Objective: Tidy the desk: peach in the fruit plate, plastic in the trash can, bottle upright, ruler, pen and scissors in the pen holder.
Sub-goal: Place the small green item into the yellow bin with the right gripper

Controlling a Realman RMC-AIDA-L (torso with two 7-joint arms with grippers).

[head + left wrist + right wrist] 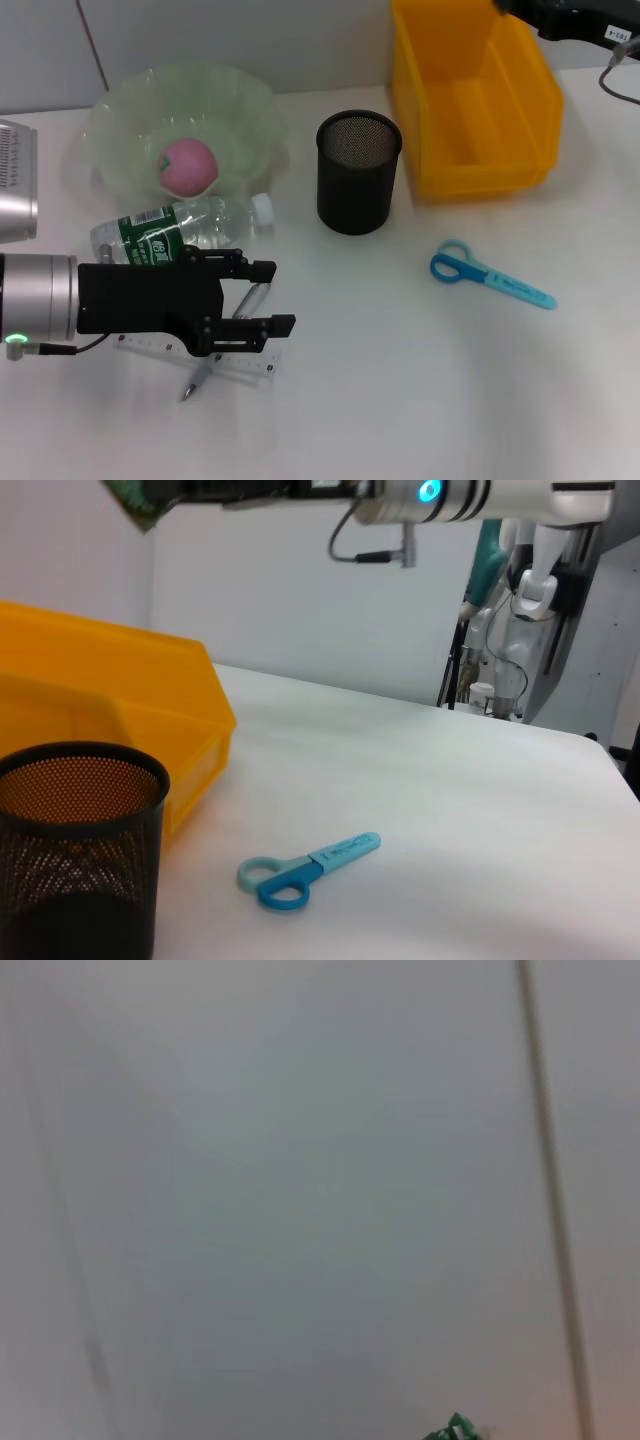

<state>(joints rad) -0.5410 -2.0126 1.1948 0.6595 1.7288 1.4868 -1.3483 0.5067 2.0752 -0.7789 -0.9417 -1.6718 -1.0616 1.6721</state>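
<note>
The plate (120,120) is sitting at the far left of the table (400,400), with the peach (188,165) lying in it. The bottle (185,228) is lying on its side just in front of the plate. The pen holder (358,172) is standing to the right of the bottle, and the bin (470,95) is sitting behind and right of the holder. The scissors (490,275) are lying in front of the bin. The ruler (235,362) and pen (200,378) are lying crossed in front of the bottle, under the left gripper (272,297).
</note>
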